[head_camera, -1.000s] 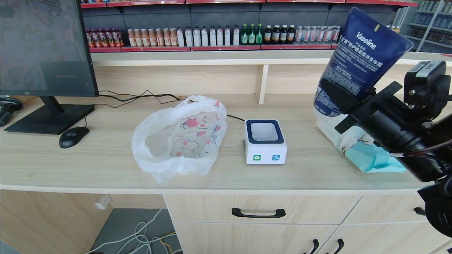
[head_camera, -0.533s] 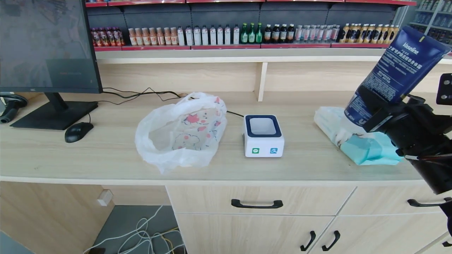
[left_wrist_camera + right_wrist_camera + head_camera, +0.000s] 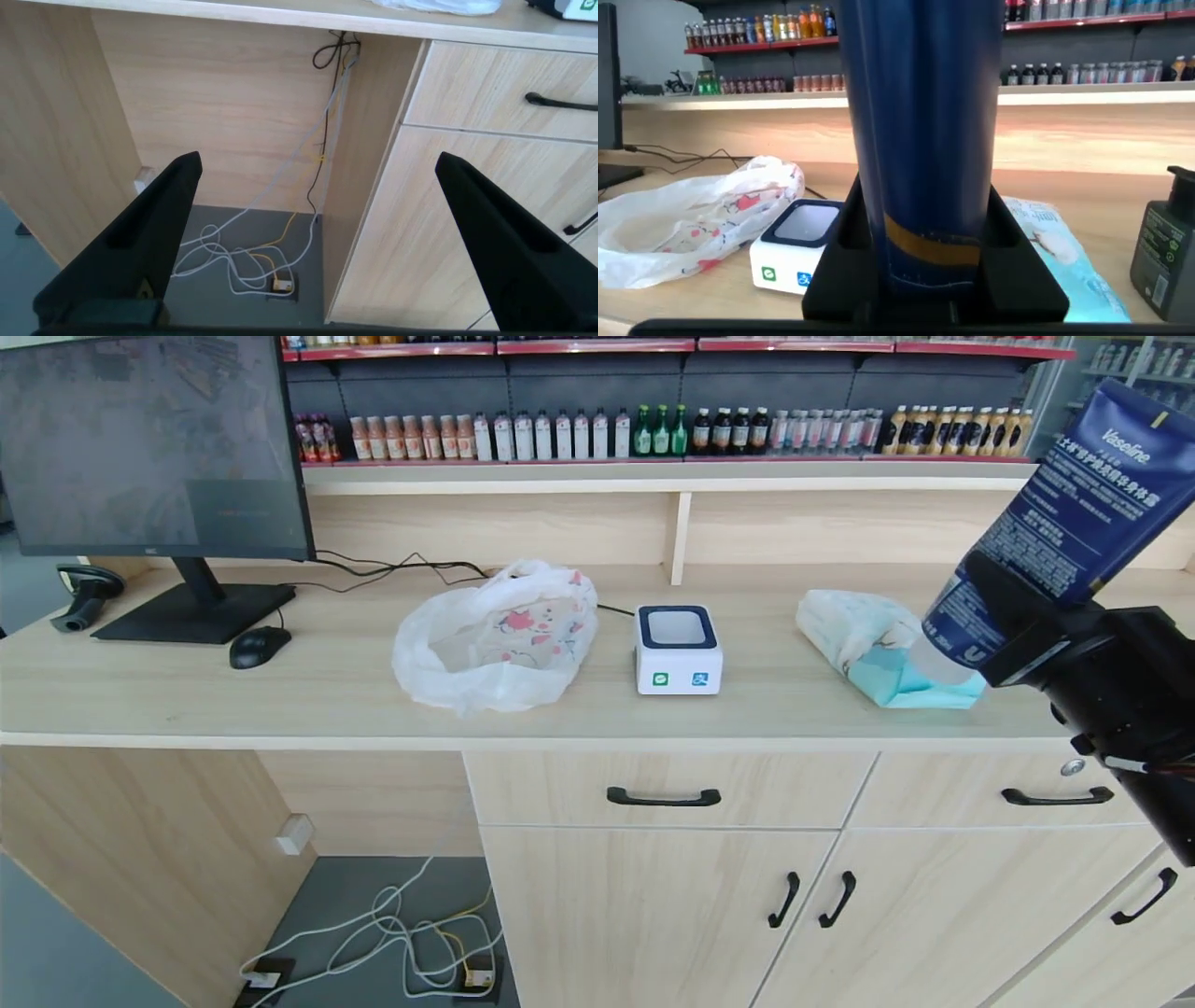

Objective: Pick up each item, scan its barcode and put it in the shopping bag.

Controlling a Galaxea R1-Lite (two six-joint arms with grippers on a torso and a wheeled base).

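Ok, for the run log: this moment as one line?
right gripper: shut on blue tube, held up | left gripper: open, by cabinet | shopping bag: left of scanner | tissue pack: right of scanner

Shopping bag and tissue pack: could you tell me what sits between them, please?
In the head view, the scanner stands between the shopping bag and the tissue pack.

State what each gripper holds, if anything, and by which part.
Right gripper clamps the blue tube near its lower end; left gripper is open, holding nothing.
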